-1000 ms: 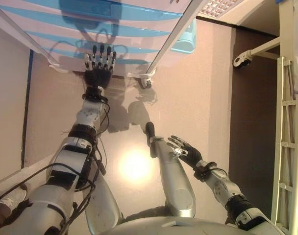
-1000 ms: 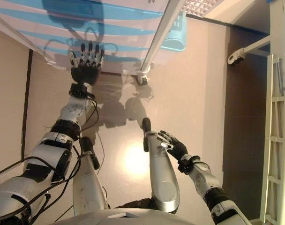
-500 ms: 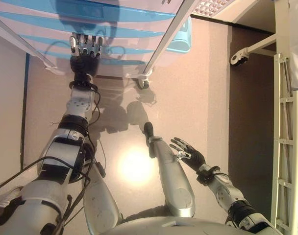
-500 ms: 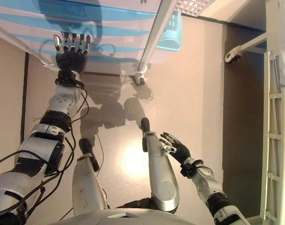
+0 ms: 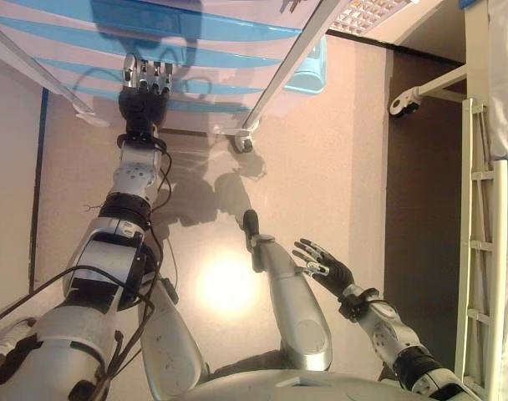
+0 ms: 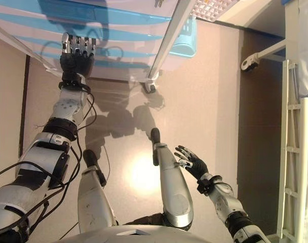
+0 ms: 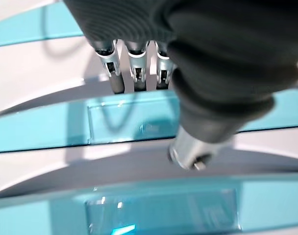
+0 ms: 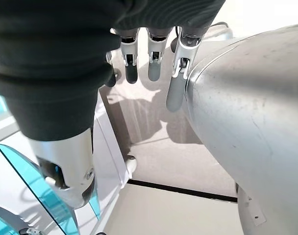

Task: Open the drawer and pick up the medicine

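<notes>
No legible writing or label shows on any surface. The left hand (image 5: 144, 93) is raised at 11 o'clock against the front of the drawer cabinet (image 5: 229, 63), a white unit with blue translucent drawer fronts. Its fingers (image 7: 113, 73) are bent, curling in at a blue drawer handle (image 7: 129, 120). The drawers appear closed; no medicine is in view. The right hand (image 6: 193, 163) hangs at 5 o'clock above the floor (image 5: 321, 167), fingers spread and relaxed, holding nothing. A cabinet caster (image 5: 240, 143) stands at 12 o'clock. A white bed frame (image 5: 481, 217) runs along 3 o'clock.
</notes>
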{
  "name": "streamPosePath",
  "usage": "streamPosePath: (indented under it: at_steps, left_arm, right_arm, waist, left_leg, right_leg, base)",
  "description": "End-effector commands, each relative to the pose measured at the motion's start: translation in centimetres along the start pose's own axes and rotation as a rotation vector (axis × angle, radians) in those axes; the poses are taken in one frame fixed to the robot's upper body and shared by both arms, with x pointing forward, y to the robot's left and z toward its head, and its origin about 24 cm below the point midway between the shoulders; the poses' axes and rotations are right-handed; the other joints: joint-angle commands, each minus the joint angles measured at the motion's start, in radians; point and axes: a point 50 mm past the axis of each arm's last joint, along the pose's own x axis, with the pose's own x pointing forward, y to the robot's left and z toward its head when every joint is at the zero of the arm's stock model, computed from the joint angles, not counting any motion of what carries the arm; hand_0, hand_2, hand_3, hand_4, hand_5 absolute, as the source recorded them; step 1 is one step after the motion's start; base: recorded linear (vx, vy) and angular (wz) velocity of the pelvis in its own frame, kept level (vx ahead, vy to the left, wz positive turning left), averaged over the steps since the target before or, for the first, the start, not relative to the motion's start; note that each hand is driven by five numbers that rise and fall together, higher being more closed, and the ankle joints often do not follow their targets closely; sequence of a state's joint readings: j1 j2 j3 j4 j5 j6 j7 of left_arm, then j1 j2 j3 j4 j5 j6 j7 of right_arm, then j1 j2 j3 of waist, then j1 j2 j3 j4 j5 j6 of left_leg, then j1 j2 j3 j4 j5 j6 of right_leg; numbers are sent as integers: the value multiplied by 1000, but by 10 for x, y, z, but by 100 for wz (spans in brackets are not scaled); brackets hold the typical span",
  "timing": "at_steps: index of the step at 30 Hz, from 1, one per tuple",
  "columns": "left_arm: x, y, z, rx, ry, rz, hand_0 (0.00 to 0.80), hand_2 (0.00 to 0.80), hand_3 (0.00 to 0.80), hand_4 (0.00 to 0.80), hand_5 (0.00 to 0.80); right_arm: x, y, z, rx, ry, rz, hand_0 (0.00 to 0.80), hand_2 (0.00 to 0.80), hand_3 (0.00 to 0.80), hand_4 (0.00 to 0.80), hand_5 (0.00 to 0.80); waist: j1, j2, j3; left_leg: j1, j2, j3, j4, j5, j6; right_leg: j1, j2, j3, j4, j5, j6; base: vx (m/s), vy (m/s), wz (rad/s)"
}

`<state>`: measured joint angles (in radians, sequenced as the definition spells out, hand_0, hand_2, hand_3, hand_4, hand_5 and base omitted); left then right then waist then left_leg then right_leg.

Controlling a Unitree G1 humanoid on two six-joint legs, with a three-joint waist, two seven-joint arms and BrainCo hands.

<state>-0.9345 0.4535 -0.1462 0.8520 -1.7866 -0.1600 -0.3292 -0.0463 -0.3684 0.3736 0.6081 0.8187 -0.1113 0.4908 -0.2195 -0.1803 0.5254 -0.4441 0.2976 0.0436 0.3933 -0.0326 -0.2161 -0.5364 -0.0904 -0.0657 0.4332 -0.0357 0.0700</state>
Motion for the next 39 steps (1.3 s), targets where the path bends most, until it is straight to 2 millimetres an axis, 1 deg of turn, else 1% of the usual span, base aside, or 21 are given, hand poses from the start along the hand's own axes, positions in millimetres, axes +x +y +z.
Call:
streamPosePath:
  at_steps: [1, 9, 14, 17, 21, 23, 26, 29, 33, 37, 39]
  left_arm:
    - [26, -108, 39, 94, -87, -535, 800, 800, 800, 800, 800]
    - [20, -96, 36, 95, -59, -528, 800, 800, 800, 800, 800]
    - [8, -70, 34, 72, -32, -491, 800, 800, 800, 800, 800]
    - [0, -53, 29, 67, -7, -460, 800, 800, 800, 800, 800]
    - [-15, -30, 23, 50, 16, -424, 800, 800, 800, 800, 800]
    - [-27, -12, 20, 29, 25, -384, 800, 800, 800, 800, 800]
    - [-44, 10, 15, -6, 32, -338, 800, 800, 800, 800, 800]
    - [-62, 31, 12, -27, 39, -291, 800, 800, 800, 800, 800]
    - [-89, 55, 3, -74, 48, -231, 800, 800, 800, 800, 800]
    - [-120, 79, -9, -98, 71, -145, 800, 800, 800, 800, 800]
    - [-141, 92, -13, -116, 70, -98, 800, 800, 800, 800, 800]
  right_arm:
    - [-26, 26, -70, 99, 218, 64, 0, 0, 0, 0, 0]
    - [-24, 27, -68, 101, 216, 54, 0, 0, 0, 0, 0]
    - [-24, 26, -66, 91, 205, 38, 0, 0, 0, 0, 0]
    - [-22, 26, -64, 89, 196, 26, 0, 0, 0, 0, 0]
    - [-22, 26, -63, 92, 188, 12, 0, 0, 0, 0, 0]
    - [-21, 26, -62, 90, 181, 6, 0, 0, 0, 0, 0]
    - [-21, 26, -61, 88, 176, -3, 0, 0, 0, 0, 0]
    - [-21, 25, -60, 94, 173, -15, 0, 0, 0, 0, 0]
    - [-22, 23, -56, 91, 156, -27, 0, 0, 0, 0, 0]
    - [-22, 22, -52, 95, 139, -41, 0, 0, 0, 0, 0]
    - [-23, 21, -51, 94, 136, -47, 0, 0, 0, 0, 0]
  waist:
    - [42, -17, -5]
    - [58, -9, -5]
    - [76, 3, -5]
    - [86, 9, -5]
    - [100, 16, -5]
    - [109, 20, -5]
    - [121, 25, -5]
    - [131, 31, -5]
    - [144, 41, -5]
    - [160, 46, -5]
    - [169, 47, -5]
  left_leg:
    - [-41, -30, 54, 101, -78, 127]
    - [-24, -39, 49, 94, -76, 128]
    - [-3, -47, 48, 76, -68, 128]
    - [2, -50, 48, 72, -64, 127]
    - [10, -54, 48, 65, -58, 127]
    - [12, -59, 47, 60, -55, 128]
    - [17, -66, 45, 57, -53, 130]
    - [27, -67, 46, 52, -48, 129]
    - [30, -73, 45, 44, -41, 131]
    - [29, -81, 35, 41, -34, 131]
    - [30, -83, 32, 39, -30, 132]
  right_leg:
    - [83, 48, -45, -113, 38, -32]
    - [114, 41, -52, -126, 35, -31]
    - [138, 30, -63, -134, 31, -28]
    - [145, 23, -71, -135, 30, -25]
    - [157, 15, -81, -137, 30, -21]
    - [160, 10, -85, -137, 29, -19]
    - [169, 5, -92, -140, 27, -17]
    - [179, -1, -101, -138, 25, -14]
    - [181, -10, -110, -132, 21, -10]
    - [179, -16, -120, -119, 16, -7]
    - [179, -19, -127, -111, 13, -6]
  base:
    - [13, 8, 4]
    - [0, 4, 1]
    - [-7, 21, -1]
    - [-18, 38, 5]
    - [-10, 33, 11]
    - [-18, 43, 9]
    - [-19, 39, 9]
    - [-15, 44, 14]
    - [-27, 55, 14]
    - [-31, 33, 6]
    - [-27, 27, 13]
